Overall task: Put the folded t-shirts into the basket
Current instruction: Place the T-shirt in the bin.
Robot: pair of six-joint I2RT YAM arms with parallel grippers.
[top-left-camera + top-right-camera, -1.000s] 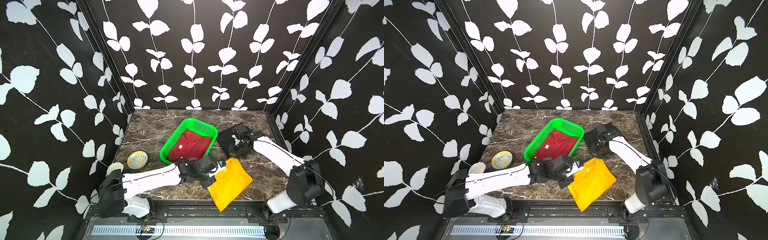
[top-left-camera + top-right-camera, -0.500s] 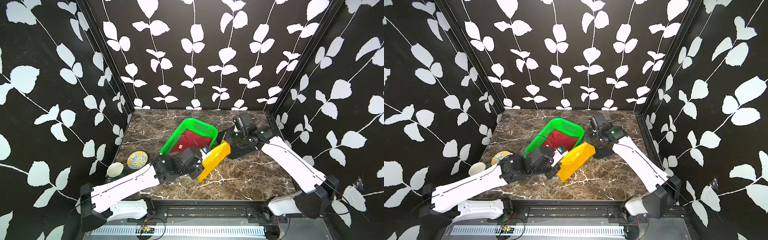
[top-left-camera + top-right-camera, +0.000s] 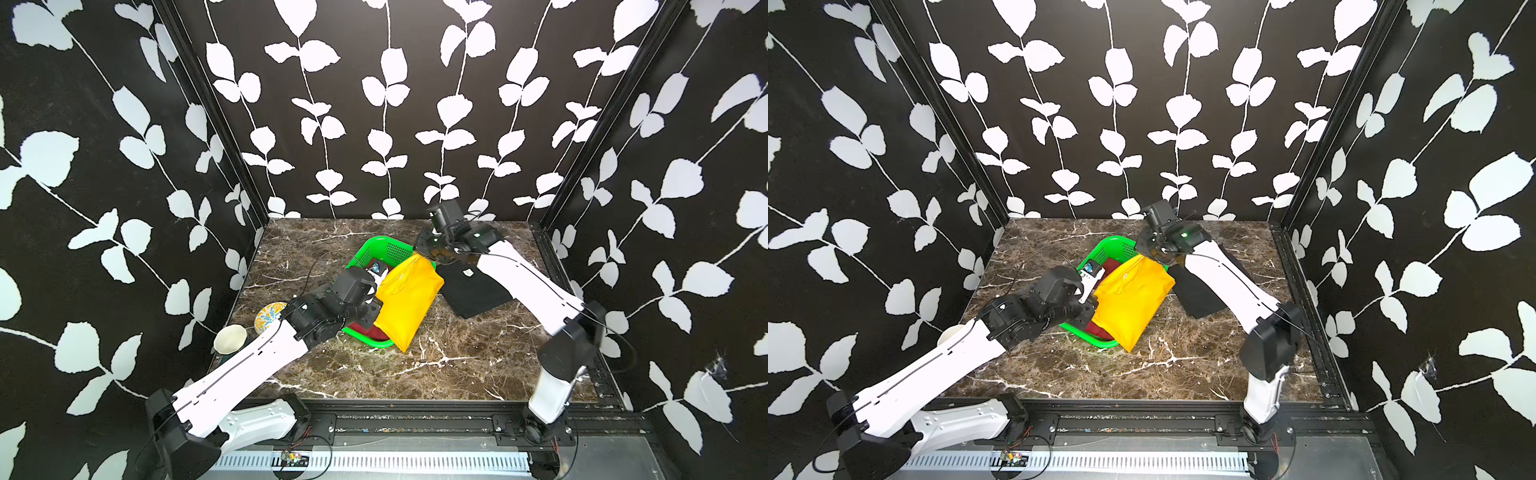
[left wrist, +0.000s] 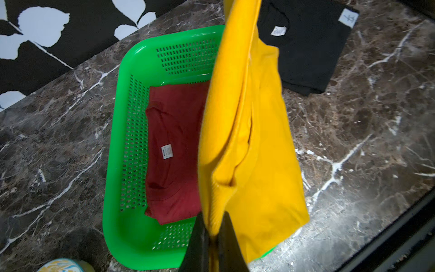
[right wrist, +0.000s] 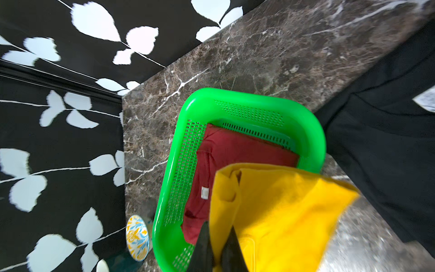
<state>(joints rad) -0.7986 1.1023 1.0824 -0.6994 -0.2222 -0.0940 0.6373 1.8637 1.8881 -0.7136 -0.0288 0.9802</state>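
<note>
Cup [image 3: 230, 338]: pale, on the counter [image 3: 436, 365] near the left wall, beside the left arm and behind the left claw.
Bowl [image 3: 269, 316]: yellow and blue pattern, on the counter just beyond the cup, left of the basket, partly hidden by the left arm.
Left claw [image 4: 213, 232]: pressed together, pinching an edge of the yellow shirt; it hangs over the near left part of the basket.
Basket [image 3: 388, 249]: green, perforated, on the counter below and between both claws.
Red shirt [image 4: 174, 150]: lies flat in the basket, white label up, below the left claw.
Yellow shirt [image 3: 409, 297]: off the counter, stretched between the two claws; it sags across the basket's right side, and its lower corner hangs past the near rim.
Right claw [image 5: 217, 245]: pressed together, pinching the far end of the yellow shirt, over the basket's far right corner.
Black shirt [image 3: 473, 291]: folded flat on the counter, right of the basket, under the right arm, well below that claw.
</note>
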